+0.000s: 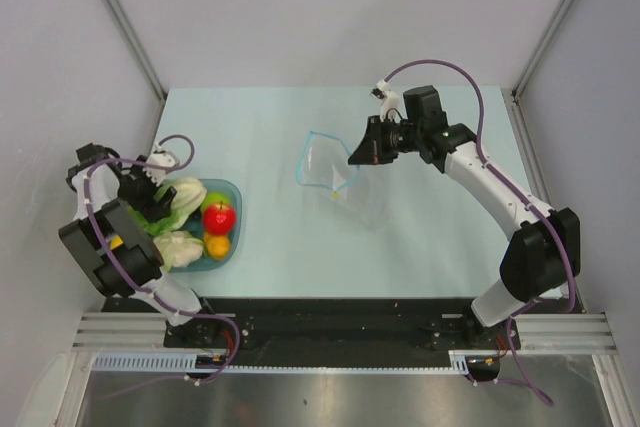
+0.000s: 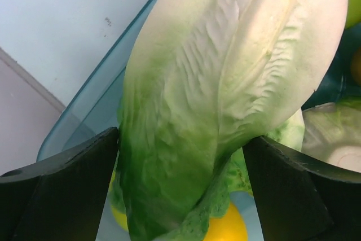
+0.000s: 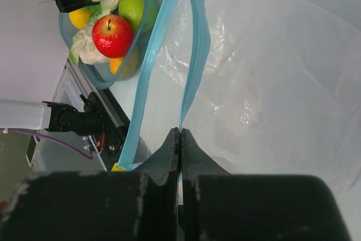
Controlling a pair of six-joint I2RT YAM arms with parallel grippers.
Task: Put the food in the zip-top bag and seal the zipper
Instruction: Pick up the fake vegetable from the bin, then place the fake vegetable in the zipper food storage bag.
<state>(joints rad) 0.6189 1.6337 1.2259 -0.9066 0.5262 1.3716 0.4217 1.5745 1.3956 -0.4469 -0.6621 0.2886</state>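
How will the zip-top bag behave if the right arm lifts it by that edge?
Probably floppy: the zip-top bag is thin wrinkled film, pinched at its blue zipper by the right fingers. Likely very light, so it may shift when food is pushed in. Its mouth gapes now but could collapse.

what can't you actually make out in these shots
Left wrist view: the lettuce leaf fills the frame and hides most of the bowl; whether the open left tool touches it is unclear.
Top view: the left tool's fingertips are hidden among the lettuce leaves.
Right wrist view: the right tool, shut on the zipper, covers the near edge of the bag; the frame edge cuts off its far side.
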